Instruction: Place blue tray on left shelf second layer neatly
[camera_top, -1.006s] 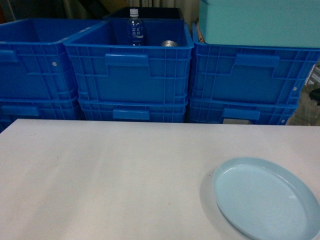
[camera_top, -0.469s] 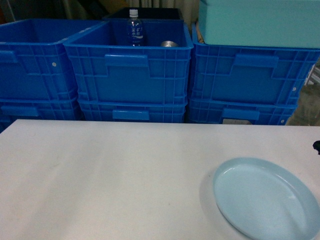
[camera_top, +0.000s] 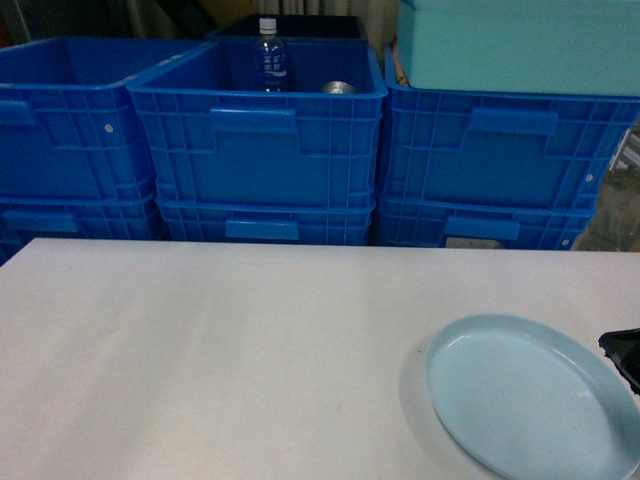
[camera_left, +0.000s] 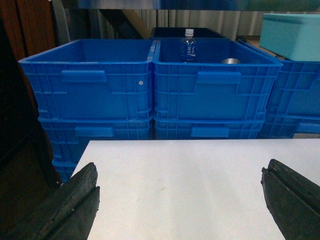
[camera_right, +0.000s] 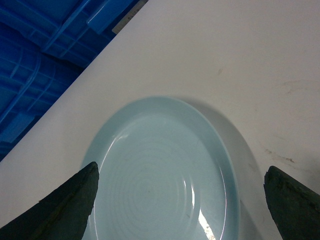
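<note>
The blue tray (camera_top: 530, 395), a pale sky-blue round dish with a raised rim, lies flat on the white table (camera_top: 200, 350) at its front right. In the right wrist view the tray (camera_right: 160, 175) fills the space below my right gripper (camera_right: 182, 200), which hovers over it open, one finger over its left rim and the other beyond its right side. A dark tip of that gripper (camera_top: 625, 350) shows at the right edge of the head view. My left gripper (camera_left: 180, 200) is open over bare table, holding nothing. No shelf shows in any view.
Stacked dark-blue crates (camera_top: 260, 150) stand behind the table's far edge. The middle one holds a water bottle (camera_top: 270, 55) and a metal can (camera_top: 338, 88). A big pale teal box (camera_top: 520, 45) rests on the right-hand crates.
My right gripper has come into the head view from the right edge, nearing the tray's right rim. The tray has not moved.
</note>
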